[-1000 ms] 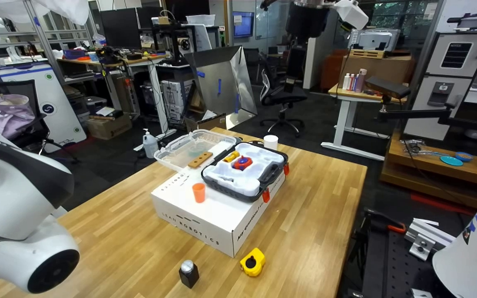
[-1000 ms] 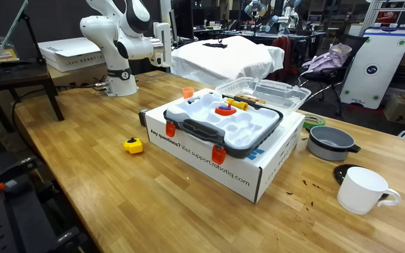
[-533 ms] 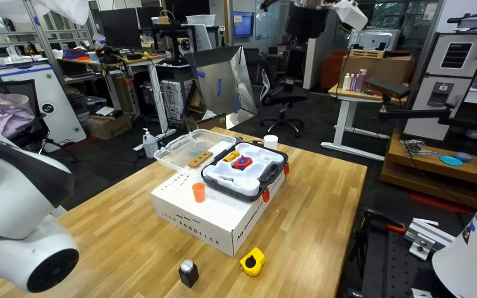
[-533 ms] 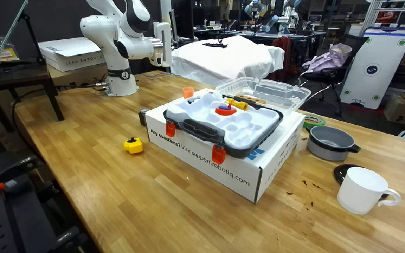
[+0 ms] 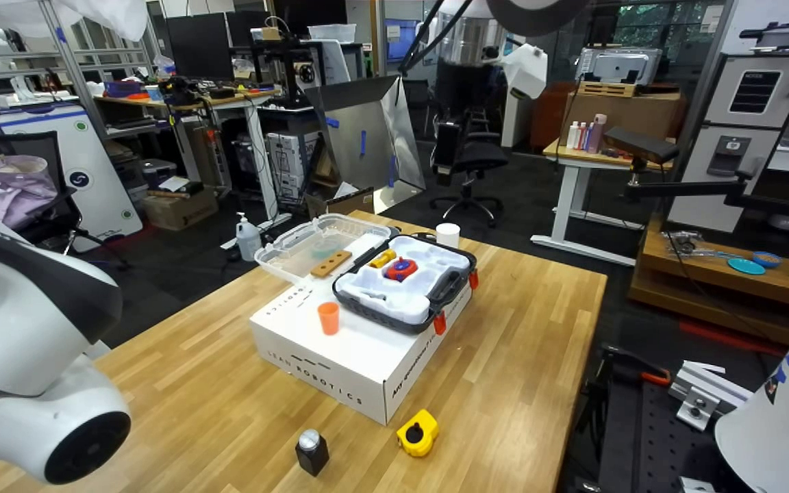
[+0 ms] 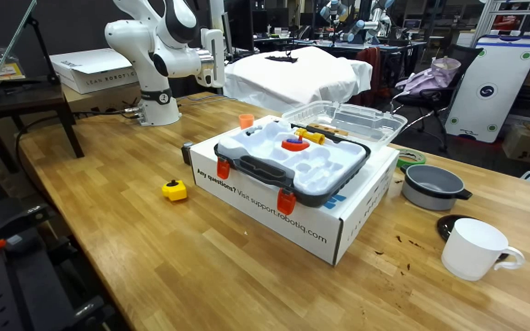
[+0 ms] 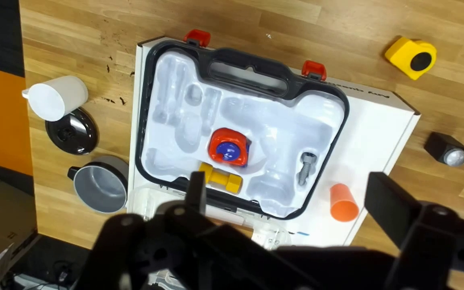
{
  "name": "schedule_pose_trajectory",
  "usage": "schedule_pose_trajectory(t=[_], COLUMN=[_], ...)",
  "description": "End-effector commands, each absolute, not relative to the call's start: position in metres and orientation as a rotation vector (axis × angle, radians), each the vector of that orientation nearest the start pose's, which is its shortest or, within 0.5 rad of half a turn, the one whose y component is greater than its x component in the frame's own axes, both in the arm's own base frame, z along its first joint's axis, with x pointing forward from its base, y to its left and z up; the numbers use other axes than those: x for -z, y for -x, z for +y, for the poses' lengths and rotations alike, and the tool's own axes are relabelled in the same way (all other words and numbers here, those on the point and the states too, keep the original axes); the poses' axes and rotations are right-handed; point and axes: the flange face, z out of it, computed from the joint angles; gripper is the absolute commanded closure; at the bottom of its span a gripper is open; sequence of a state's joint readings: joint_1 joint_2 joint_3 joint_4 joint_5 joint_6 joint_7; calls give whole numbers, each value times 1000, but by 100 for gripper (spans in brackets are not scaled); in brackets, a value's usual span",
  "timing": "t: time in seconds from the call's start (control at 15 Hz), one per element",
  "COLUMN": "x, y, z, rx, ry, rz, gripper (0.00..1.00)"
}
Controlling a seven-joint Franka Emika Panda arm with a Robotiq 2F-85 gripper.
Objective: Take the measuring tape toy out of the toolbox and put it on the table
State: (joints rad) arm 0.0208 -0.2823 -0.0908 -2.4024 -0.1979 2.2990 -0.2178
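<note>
My pincer (image 7: pixel 286 193) hangs high over the desk (image 5: pixel 524 356), facing the opened toolbox (image 7: pixel 295 86), its jaws wide apart with nothing between them. The red-and-blue measuring tape toy (image 7: pixel 226 147) sits in the toolbox's white tray (image 7: pixel 288 121); in the wrist view it lies up and to the left of the midpoint between my fingers (image 7: pixel 196 193), nearer the left-hand one. I judge that calls for a shift toward the short edge, where the mug (image 7: pixel 71 90) stands, and slightly toward the long edge the latches (image 7: pixel 313 68) face, before I sink. How much of that offset is slant of view I cannot tell. The toy is close to square, with no clear long axis, so the yellow toy bolt (image 7: pixel 220 178) just beside it matters more: a finger might catch its end. The toolbox rests on a white carton (image 7: pixel 365 137), so I should lift before travelling. For setting down, the wood between carton and long edge looks roomy enough, toward the corner away from the yellow tape measure (image 7: pixel 409 56).
</note>
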Motion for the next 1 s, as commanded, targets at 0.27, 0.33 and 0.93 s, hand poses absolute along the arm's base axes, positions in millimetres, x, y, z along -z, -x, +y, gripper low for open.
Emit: schedule_pose_trajectory(t=[0.27, 0.33, 0.93], x=[-410, -412, -409], y=[-495, -494, -499], z=[-30, -30, -37], rx=[165, 170, 164], ry=[3267, 3267, 3267], rz=[-417, -417, -382], gripper=[0, 0, 0])
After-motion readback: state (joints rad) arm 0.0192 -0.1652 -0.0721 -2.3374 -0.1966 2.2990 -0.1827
